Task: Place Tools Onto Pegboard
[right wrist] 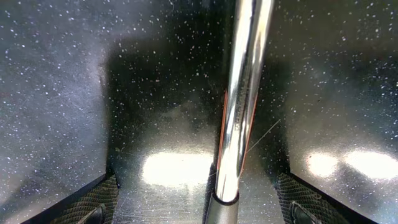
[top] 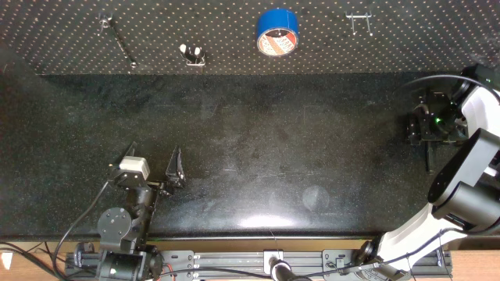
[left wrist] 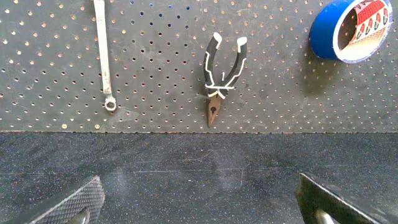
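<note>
Nearest, at the lower left of the top view, the left claw [top: 153,152] stood over the speckled black worktop [top: 258,148] with its jaws spread and nothing between them. At the right edge the right claw [right wrist: 196,202] hung over a polished chrome tool shaft [right wrist: 239,93] that lay on the worktop. Its fingers stood wide apart on either side of the shaft and touched it nowhere, so it gripped nothing.

Farther off, the black perforated pegboard [top: 195,19] along the top carried a slim steel spanner [top: 117,39] at upper left, black-handled pliers [left wrist: 221,74], a blue tape roll [top: 277,33] and a bare wire double hook [top: 358,22] at upper right.

The danger, I judged, was the shaft. Round and slick, it could roll or swivel in an off-balance pinch and droop on the way to the hook.

The right wrist view showed the shaft centred between the fingers, which the arm hid from above. The left wrist view showed the pliers hanging nose down, a mere blob from above.
</note>
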Controlling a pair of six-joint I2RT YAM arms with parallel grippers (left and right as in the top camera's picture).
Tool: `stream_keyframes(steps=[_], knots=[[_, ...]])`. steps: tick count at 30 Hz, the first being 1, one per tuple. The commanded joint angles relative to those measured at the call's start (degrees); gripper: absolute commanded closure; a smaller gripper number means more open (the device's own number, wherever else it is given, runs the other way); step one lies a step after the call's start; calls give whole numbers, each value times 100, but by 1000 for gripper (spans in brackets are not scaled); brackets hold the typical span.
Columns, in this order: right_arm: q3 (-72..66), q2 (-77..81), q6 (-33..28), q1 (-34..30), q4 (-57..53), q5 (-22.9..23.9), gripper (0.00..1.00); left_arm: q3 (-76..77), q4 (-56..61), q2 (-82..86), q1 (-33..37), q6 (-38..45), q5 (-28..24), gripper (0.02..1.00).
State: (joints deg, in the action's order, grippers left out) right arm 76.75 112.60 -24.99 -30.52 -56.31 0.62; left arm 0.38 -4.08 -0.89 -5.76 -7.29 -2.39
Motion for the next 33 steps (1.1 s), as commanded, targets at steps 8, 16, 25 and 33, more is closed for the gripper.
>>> stream_keyframes(steps=[8,16,25,33], knots=[[-282,166,-118,-48,94,-125,487,-7,-44,70,13,74,46,25],[-282,166,-101,-48,7,-125,921,-7,-44,70,13,74,46,25],[-282,151,-101,-15,39,-131,925,-7,-44,70,13,74,46,25],[-511,-614,-57,175,367,-859,925,-7,-44,70,13,74,46,25]])
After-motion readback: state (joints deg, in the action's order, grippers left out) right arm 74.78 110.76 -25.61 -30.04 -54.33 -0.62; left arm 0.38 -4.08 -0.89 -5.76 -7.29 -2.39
